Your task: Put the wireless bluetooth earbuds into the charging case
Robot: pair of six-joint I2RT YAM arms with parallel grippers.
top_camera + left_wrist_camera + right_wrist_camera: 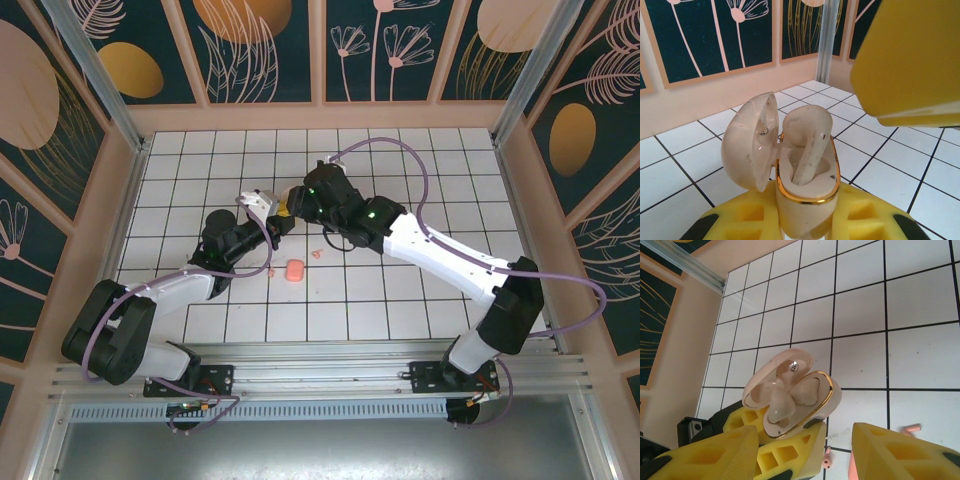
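Cream earbud point(807, 145) sits in charging case point(797, 212) clamped by left jaws; right jaws gape empty close by.

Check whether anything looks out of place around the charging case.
In the open charging case, one earbud sticks up tall, seemingly not fully seated. Tiny pink bits lie loose on the tiles.

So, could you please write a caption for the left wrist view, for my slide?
Left pincer grips the open charging case, an earbud sitting inside, over the tiled table.
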